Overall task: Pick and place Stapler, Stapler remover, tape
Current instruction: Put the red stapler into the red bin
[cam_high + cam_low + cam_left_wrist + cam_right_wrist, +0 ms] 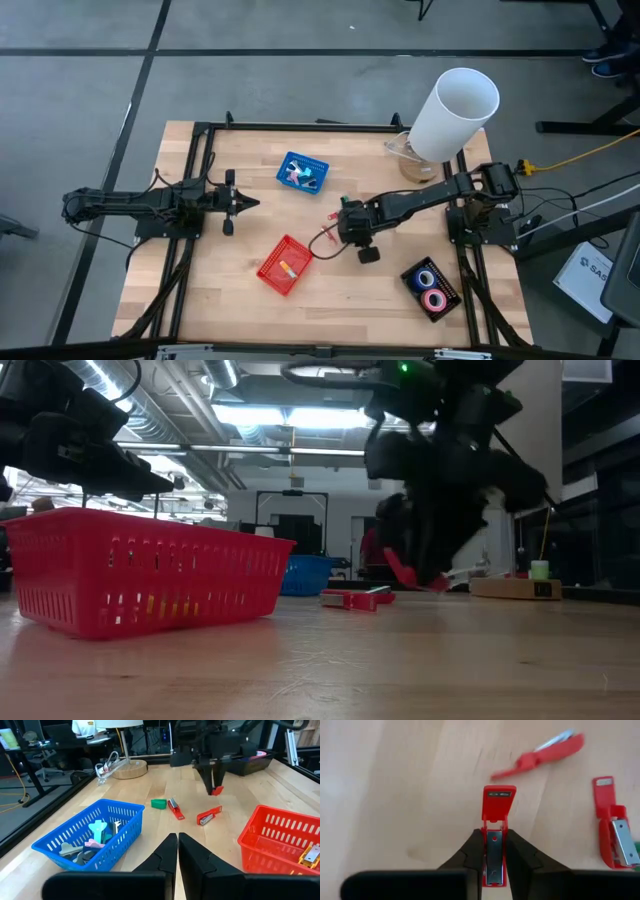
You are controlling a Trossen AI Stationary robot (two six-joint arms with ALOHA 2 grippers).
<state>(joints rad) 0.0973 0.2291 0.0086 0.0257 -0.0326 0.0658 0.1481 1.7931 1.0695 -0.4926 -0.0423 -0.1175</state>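
My right gripper [340, 228] stands at the table's middle, pointing steeply down, shut on a small red stapler [498, 800]. Two more red staplers [174, 809] [209, 816] lie flat on the wood beside it, with a small green piece [159, 803] nearby. The tape, a blue and a pink roll, lies in a black tray [432, 288] at the near right. The stapler remover I cannot pick out among the small pieces in the baskets. My left gripper [250, 203] waits shut at the table's left, touching nothing. My right gripper pinches the stapler's two long sides [494, 845] between its two fingers, near one end. The fingers come from above, slanting steeply down. The stapler's other end [499, 795] reaches out past the fingertips. In the low view it hangs tilted [400, 572]; I cannot tell whether it is clear of the table.
A red basket [284, 265] stands near the front middle with a small piece in it. A blue basket [302, 172] of small coloured pieces stands toward the back. A tall white cylinder [455, 112] on a wooden base stands at the back right. A black frame borders the table.
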